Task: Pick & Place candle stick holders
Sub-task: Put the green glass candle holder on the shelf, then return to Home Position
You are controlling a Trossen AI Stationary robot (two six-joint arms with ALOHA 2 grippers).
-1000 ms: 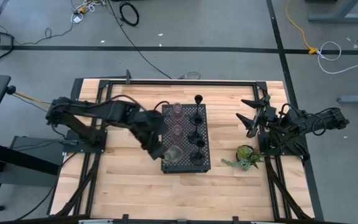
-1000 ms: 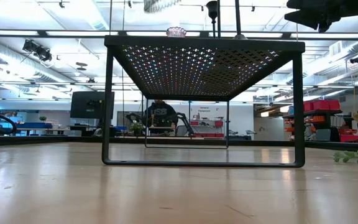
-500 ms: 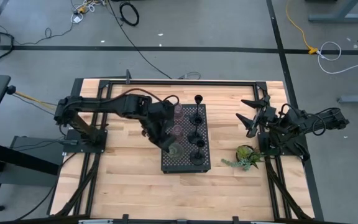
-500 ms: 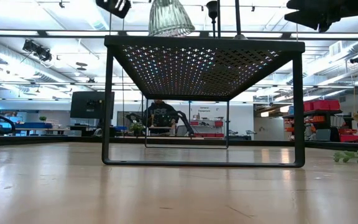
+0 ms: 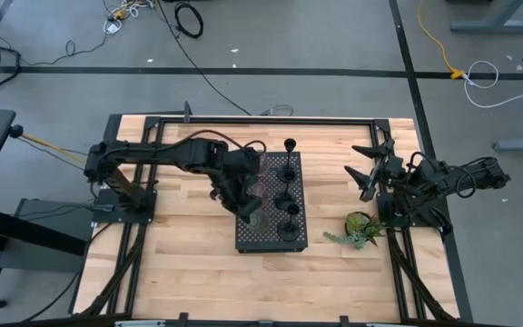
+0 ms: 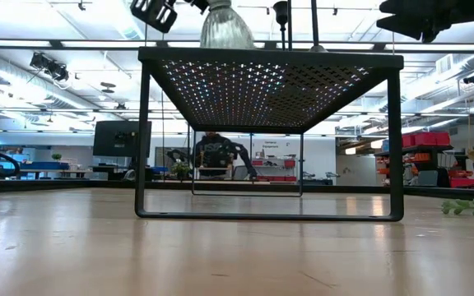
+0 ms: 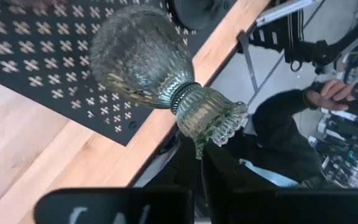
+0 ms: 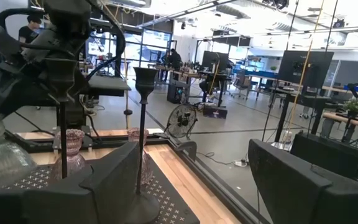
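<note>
My left gripper reaches over the black perforated tray and is shut on a green ribbed glass cup, seen close in the left wrist view. In the low view the cup stands with its wide end at the tray's top. Pinkish cups and several black knob-topped holders stand on the tray. One black holder stands on the tray near its far edge. My right gripper hangs open and empty over the table's right side. My left gripper pinches the frilled edge at the cup's narrow end between its two fingers. The round wide body points away from the fingers, over the tray's near left part. Whether the wide end touches the tray, I cannot tell.
A small green plant sprig lies on the table right of the tray, near my right gripper. Bare wood shows left of the tray and along the near edge. A person sits in the room beyond the table.
My left gripper has carried the green cup from the tray's near left corner a little further over the tray and down toward its top, turning as it went. In the low view the cup has come down from the top edge to the tray's surface.
</note>
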